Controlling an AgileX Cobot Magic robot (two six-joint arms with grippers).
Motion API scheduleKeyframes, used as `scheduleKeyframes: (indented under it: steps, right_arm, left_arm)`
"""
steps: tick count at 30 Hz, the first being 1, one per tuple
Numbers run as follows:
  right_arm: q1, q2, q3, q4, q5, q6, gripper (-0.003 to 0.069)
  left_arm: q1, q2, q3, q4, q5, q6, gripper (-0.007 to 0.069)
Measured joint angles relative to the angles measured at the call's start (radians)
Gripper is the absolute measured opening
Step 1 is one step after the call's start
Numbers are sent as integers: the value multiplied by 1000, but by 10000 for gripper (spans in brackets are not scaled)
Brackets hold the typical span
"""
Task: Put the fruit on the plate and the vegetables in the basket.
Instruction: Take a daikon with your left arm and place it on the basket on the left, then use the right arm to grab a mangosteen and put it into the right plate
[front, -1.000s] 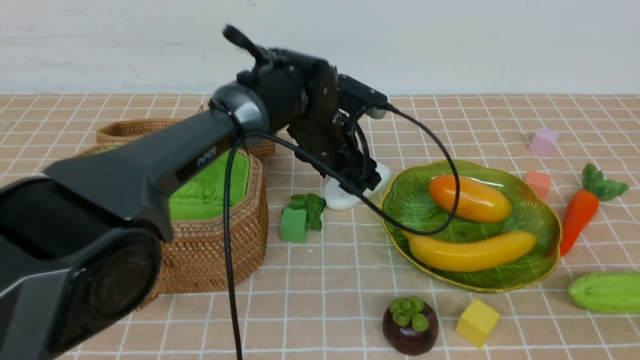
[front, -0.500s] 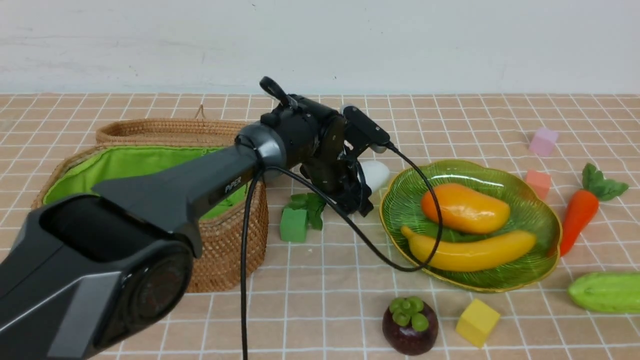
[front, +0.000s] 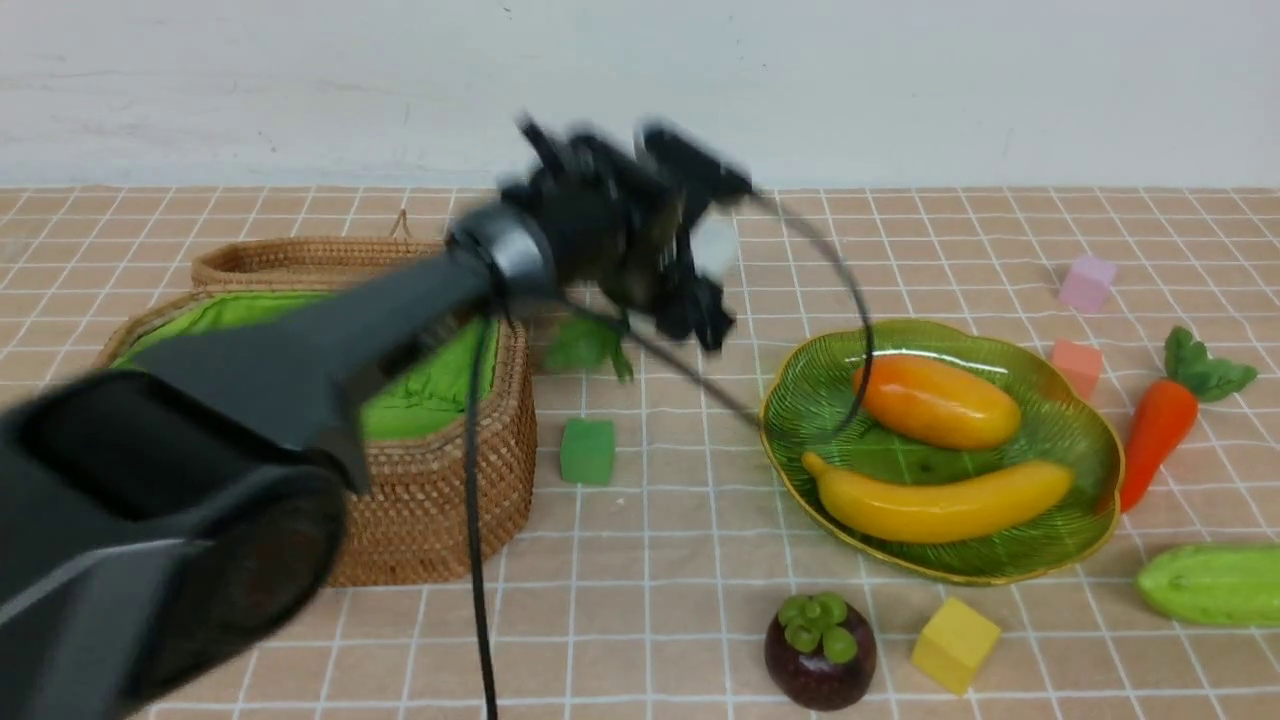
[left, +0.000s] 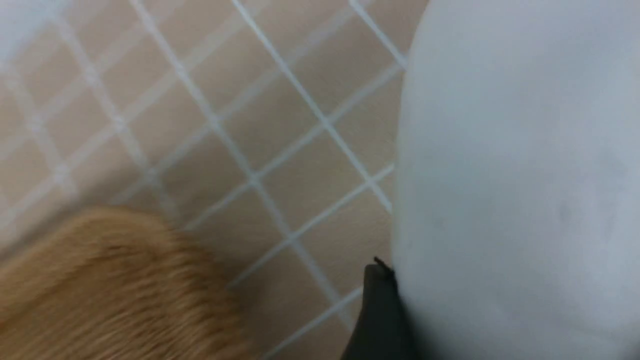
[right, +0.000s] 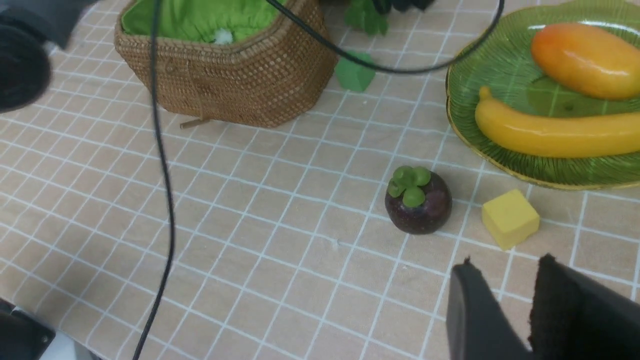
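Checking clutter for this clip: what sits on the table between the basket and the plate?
Only a green cube, nearer the basket than the plate. The front and right wrist views both show it.

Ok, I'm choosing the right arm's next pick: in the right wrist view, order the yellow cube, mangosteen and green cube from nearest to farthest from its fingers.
1. Yellow cube, just ahead of the right gripper.
2. Mangosteen, beside that cube, on its basket side.
3. Green cube, far off, close by the basket.
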Motion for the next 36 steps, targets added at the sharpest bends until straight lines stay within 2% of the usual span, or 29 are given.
scheduleKeyframes:
  steps: [2,5,7,8,12,13,14,16,17,20,26,30,32,34,35,36]
  right_arm:
    - [0,0,0,0,-9,-2,204]
    - [0,0,0,1,-38,-35,204]
    - [0,0,0,3,-45,-47,204]
    - [0,0,0,5,-57,-60,204]
    - [0,0,0,14,-57,-71,206]
    - [0,0,0,14,-57,-71,206]
    - [0,0,0,23,-56,-71,206]
    - [0,0,0,31,-56,-71,206]
    - [0,0,0,44,-56,-71,206]
    - [0,0,0,52,-50,-71,210]
    - [0,0,0,60,-47,-71,214]
    - [0,14,0,65,-55,-71,214]
    - [0,51,0,74,-53,-71,214]
    - [0,135,0,89,-48,-79,217]
    - [0,144,0,90,-47,-80,217]
    - [0,218,0,106,-47,-99,217]
  left_arm:
    - [-1,-56,-4,-18,85,54,503]
    - [17,-227,5,-120,354,271,503]
    - [35,-277,31,-161,390,337,503]
    - [72,-368,88,-201,419,425,503]
    - [204,-541,298,-233,419,592,503]
    - [218,-547,321,-233,411,599,503]
    - [273,-577,408,-231,365,655,503]
    - [304,-581,456,-227,327,691,503]
    - [346,-571,531,-218,254,764,503]
    - [383,-542,613,-214,165,869,503]
    - [390,-505,643,-226,54,872,513]
    - [390,-515,643,-255,54,803,631]
    - [378,-544,647,-286,71,725,657]
    - [342,-606,650,-335,68,596,624]
    - [332,-620,650,-342,69,583,609]
    - [286,-676,650,-355,72,482,534]
